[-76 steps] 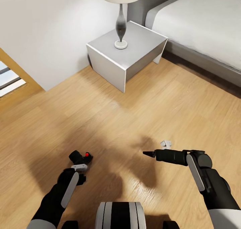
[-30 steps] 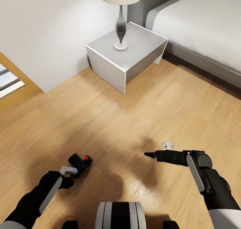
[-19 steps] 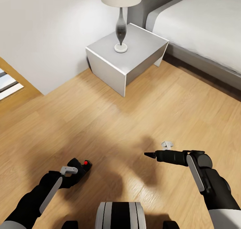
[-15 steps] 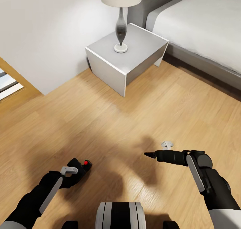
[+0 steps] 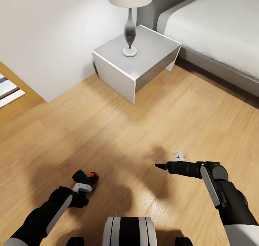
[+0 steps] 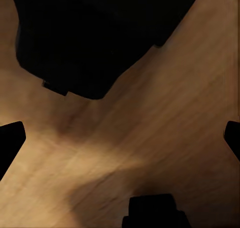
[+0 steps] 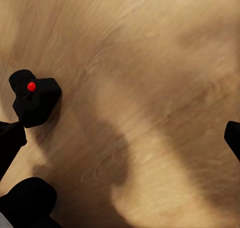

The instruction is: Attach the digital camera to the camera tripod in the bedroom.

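One digital camera [image 5: 86, 178] on the bedroom floor [image 5: 118, 131], two end effectors near it.

One small black camera with one red button lies on the light wood planks, well in front of the single grey nightstand [image 5: 138, 60] and toward the robot. The left end effector [image 5: 82, 187] sits right at the camera's near side; in its wrist view the fingertips [image 6: 10, 140] stand wide apart with the camera's dark body [image 6: 90, 38] ahead of them, nothing gripped. The right end effector [image 5: 158, 165] hovers well apart from the camera, fingers spread in its wrist view, holding nothing. One lamp [image 5: 130, 19] stands on the nightstand; one bed [image 5: 216, 26] lies beside it. No writing or brand is readable.
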Motion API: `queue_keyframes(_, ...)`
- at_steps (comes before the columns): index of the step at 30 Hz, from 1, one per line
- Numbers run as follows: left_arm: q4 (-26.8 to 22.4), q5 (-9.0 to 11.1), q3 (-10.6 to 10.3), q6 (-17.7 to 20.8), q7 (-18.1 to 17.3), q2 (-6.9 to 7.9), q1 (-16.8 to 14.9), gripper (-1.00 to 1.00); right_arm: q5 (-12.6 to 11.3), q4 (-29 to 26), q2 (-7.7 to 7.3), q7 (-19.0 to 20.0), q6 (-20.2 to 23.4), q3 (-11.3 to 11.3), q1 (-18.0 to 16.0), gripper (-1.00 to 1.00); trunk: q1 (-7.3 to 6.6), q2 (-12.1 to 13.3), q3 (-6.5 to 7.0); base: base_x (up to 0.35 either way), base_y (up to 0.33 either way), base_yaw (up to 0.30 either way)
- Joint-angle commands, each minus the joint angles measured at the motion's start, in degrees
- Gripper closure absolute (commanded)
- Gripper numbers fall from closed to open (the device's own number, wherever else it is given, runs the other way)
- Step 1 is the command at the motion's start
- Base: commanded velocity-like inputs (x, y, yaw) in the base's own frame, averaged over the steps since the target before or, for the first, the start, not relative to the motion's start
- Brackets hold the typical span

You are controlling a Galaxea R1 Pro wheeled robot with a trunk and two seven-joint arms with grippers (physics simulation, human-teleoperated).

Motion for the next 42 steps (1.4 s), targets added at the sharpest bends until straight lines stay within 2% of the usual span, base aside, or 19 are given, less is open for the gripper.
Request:
queue_keyframes(1,0.0,0.5,-0.2,0.2,0.3,0.09,0.0,-1.0,-0.2,0.0,0.0,0.0,0.4,-0.1,0.0,-1.0,-0.01,0.0,-0.03,0.0,0.0,0.0)
queue_keyframes(15,0.1,0.1,-0.5,0.0,-0.4,0.44,-0.1,-1.0,-0.1,0.0,0.0,0.0,0.3,-0.1,0.0,-1.0,-0.01,0.0,-0.03,0.0,0.0,0.0)
queue_keyframes(26,0.1,-3.8,0.0,0.0,-0.2,0.53,-0.1,-1.0,-0.1,0.0,0.0,0.0,0.3,-0.1,0.0,-1.0,-0.01,0.0,-0.03,0.0,0.0,0.0)
queue_keyframes(32,0.1,-4.5,0.1,0.1,-0.1,0.67,0.0,-1.0,-0.2,0.0,0.0,0.0,0.3,-0.1,0.0,-1.0,-0.01,0.0,-0.03,0.0,0.0,0.0)
queue_keyframes(37,-1.6,-4.6,1.7,1.7,0.1,1.06,0.0,-1.0,0.0,0.0,0.64,0.0,0.3,-0.2,0.0,-1.0,-0.01,0.0,-0.03,0.0,0.0,0.0)
queue_keyframes(42,0.1,-4.7,0.4,1.4,0.1,1.62,0.0,-1.0,0.3,-0.1,0.22,-0.3,0.3,-0.1,0.0,-1.0,-0.01,0.0,-0.03,0.0,0.0,0.0)
